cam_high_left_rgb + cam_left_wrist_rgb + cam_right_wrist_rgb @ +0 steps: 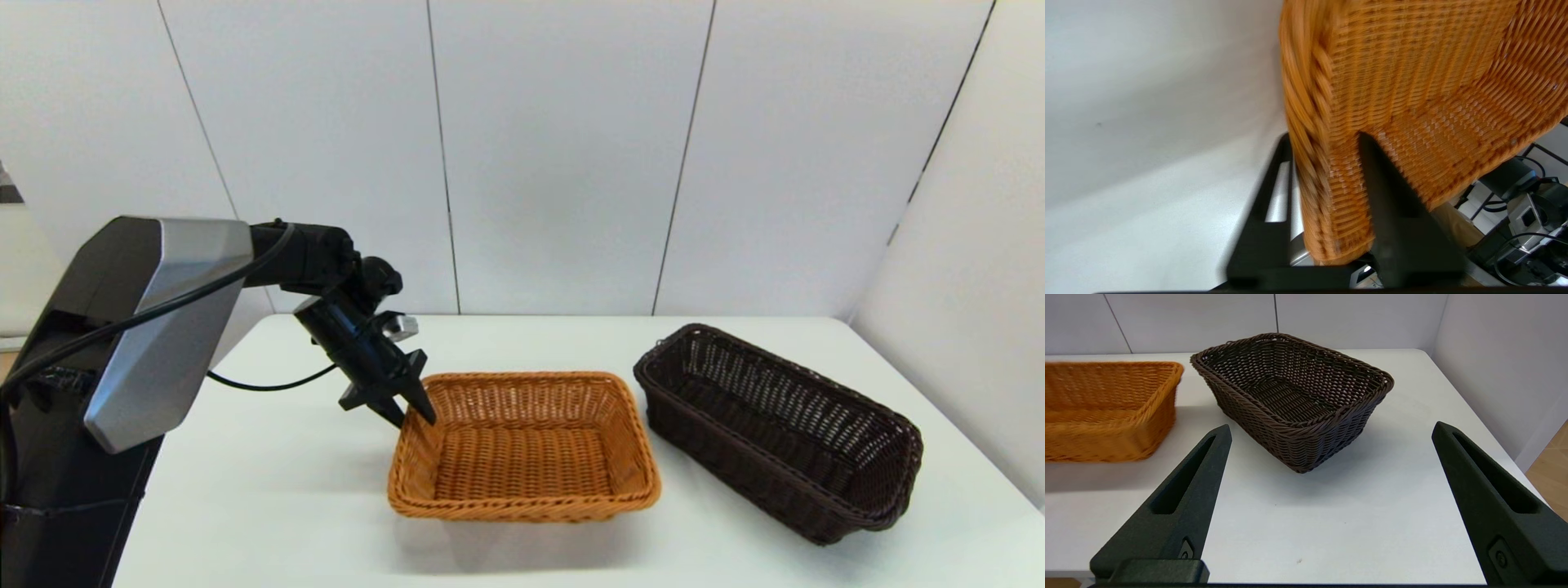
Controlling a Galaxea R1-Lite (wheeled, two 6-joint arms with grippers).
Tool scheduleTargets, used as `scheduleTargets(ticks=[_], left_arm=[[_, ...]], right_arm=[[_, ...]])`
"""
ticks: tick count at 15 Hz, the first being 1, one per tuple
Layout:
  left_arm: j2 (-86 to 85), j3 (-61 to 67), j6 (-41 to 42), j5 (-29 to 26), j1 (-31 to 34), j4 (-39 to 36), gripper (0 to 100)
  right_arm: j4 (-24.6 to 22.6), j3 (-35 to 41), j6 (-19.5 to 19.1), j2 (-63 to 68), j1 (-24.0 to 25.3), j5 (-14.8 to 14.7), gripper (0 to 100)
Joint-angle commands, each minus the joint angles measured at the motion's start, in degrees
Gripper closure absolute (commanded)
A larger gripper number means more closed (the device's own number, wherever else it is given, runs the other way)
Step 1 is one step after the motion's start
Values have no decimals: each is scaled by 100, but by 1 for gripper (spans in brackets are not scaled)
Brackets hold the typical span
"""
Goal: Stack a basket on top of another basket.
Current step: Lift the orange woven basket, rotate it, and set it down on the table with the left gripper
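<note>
The orange-tan basket (522,510) sits mid-table, and its wall fills the left wrist view (1412,81). My left gripper (412,412) is opening on the rim at this basket's far left corner. One finger is inside the wall and one outside (1325,138). The dark brown basket (775,425) stands to its right, set at an angle and apart from it. In the right wrist view my right gripper (1332,428) is open and empty, in front of the dark basket (1290,388) and short of it. The orange-tan basket (1106,412) also appears in that view.
The white table (269,490) ends at a panelled wall behind and a side wall on the right. The left arm's grey housing (155,327) and cable stand at the left edge. Bare tabletop lies in front of both baskets.
</note>
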Motion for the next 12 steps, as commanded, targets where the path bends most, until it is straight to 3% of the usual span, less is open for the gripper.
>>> scheduleTargets(ticks=[1, 5, 10, 12], left_arm=[[-97, -1, 6, -7, 12, 55, 0], [-800, -1, 15, -42, 443, 72, 0], [-2347, 122, 103, -280, 1357, 626, 0], [-3331, 237, -231, -209, 1893, 696, 0]], right_arm=[[2, 0, -3, 0, 0, 0, 0], [2, 0, -3, 0, 0, 0, 0], [2, 0, -3, 0, 0, 0, 0], [2, 0, -3, 0, 0, 0, 0]])
